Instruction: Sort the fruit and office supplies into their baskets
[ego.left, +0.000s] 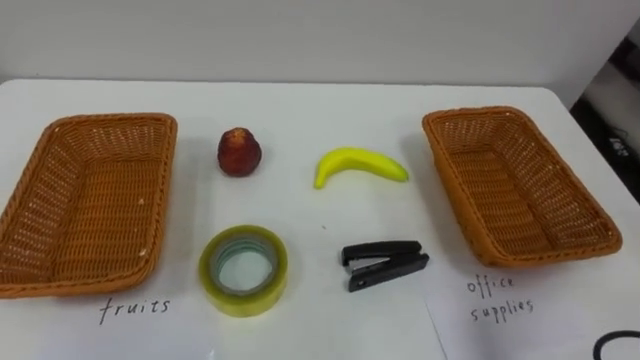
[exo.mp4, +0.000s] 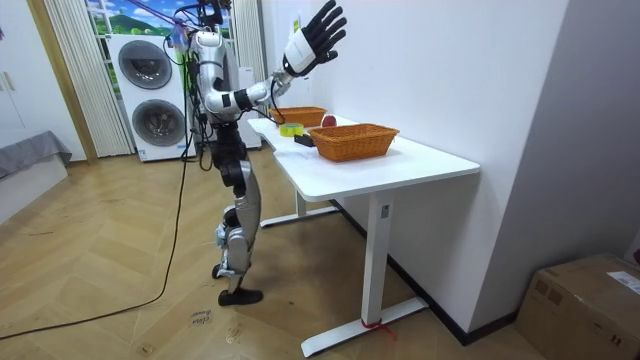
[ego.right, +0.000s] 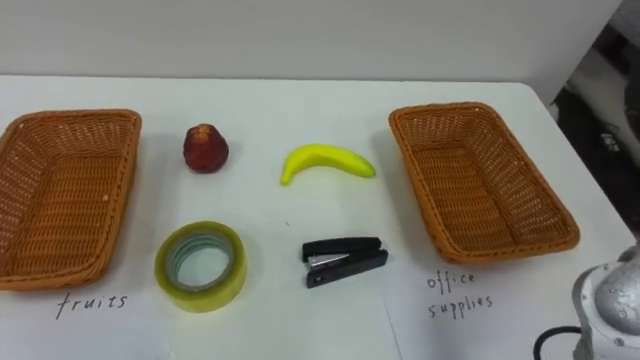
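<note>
Quick count from my station: two wicker baskets, one red apple, one banana, one tape roll and one black stapler, all on the white bench (ego.left: 300, 100).

The left basket (ego.left: 60, 180) is at the frame's left edge and holds nothing. "fruits" (ego.left: 135, 308) is handwritten on the bench just below its lower right corner. The right basket (ego.left: 500, 180) is at the right of the frame, also holding nothing. "office supplies" (ego.left: 500, 298) is handwritten below it in two lines. I can read no other writing or brand.

The four loose items lie between the baskets, none touching another:
- The apple (ego.left: 240, 152) is upper centre-left, near the left basket's top right corner.
- The banana (ego.left: 360, 165) is upper centre, with its curve arching toward the top of the frame.
- The tape roll (ego.left: 243, 300) is yellowish and lies flat at lower centre-left, below the apple.
- The stapler (ego.left: 385, 250) is lower centre, below the banana, with its arms slightly parted at the left end.

In the room view the robot stands at the bench on the room view's left. Its right hand (exo.mp4: 318, 35) is raised high above the bench, with fingers spread wide and holding nothing.
</note>
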